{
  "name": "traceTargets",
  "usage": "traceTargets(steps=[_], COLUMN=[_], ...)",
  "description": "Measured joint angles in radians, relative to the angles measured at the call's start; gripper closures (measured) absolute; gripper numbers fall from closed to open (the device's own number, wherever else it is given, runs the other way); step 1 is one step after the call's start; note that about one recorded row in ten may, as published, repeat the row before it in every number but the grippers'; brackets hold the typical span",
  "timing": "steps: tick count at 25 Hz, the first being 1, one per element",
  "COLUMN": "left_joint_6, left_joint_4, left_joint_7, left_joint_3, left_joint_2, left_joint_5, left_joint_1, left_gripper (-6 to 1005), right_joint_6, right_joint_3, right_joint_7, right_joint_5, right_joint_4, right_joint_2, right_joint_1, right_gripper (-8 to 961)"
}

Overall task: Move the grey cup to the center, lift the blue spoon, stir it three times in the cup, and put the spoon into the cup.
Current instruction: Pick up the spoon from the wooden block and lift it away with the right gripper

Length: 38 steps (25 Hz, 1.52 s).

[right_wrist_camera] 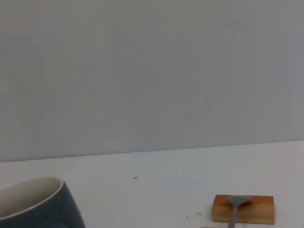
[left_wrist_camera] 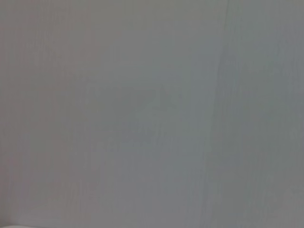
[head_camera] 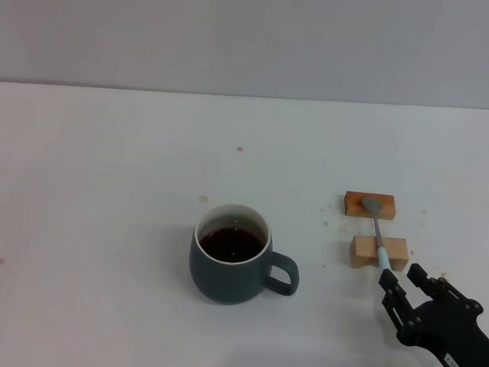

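a: where's the blue spoon (head_camera: 378, 235) sitting?

b: right of centre in the head view, bridged across two small wooden blocks (head_camera: 370, 206). its metal bowl rests on the farther, darker block, and the pale handle crosses the nearer, lighter one and sticks out past it toward the lower right.

a: and the right end effector (head_camera: 404, 284)?

b: lower right corner of the frame, fingers apart, tips just beside the handle's free end. nothing is in them yet, as far as i can see.

a: how would the spoon handle?

b: i'd judge it light, stiff and thin, and smooth enough to slip or swivel. the raised handle end is the place to pinch, since the blocks leave room beneath it.

a: the grey cup (head_camera: 232, 253)?

b: on the counter (head_camera: 102, 182) near the middle of the frame, a little below centre, loop handle pointing right. it holds dark liquid well up the white inside. ceramic, so heavyish and breakable, and a jolt could slop it.

a: left end effector?

b: not visible anywhere; its wrist camera shows only a blank grey surface.
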Motion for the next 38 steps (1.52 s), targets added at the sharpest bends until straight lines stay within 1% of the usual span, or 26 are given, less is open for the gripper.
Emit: traceTargets(steps=[3,12,18,38], left_joint_6=[0.001,0.002,0.002,0.002], left_joint_4=[0.000,0.000,-0.005,-0.012], left_joint_7=[0.000,0.000,0.000,0.000], left_joint_3=[0.000,-0.001,-0.003,-0.003], left_joint_2=[0.000,0.000,0.000,0.002], left_joint_5=[0.001,0.001,0.000,0.000], left_joint_1=[0.002,0.003,0.002,0.009], left_gripper=[1001,1001,1001,1001], right_joint_6=[0.006,0.007,0.001,-0.003], right_joint_3=[-0.006,-0.008,-0.009,-0.005], right_joint_7=[0.007,0.008,0.008,0.011], right_joint_5=[-0.001,-0.001,-0.001,0.006], right_joint_4=[-0.010,-0.015,-0.033,-0.044], right_joint_2=[0.003,0.008,0.016,0.018], right_joint_1=[0.019,0.024,0.026,0.031], right_gripper=[543,542,542,548])
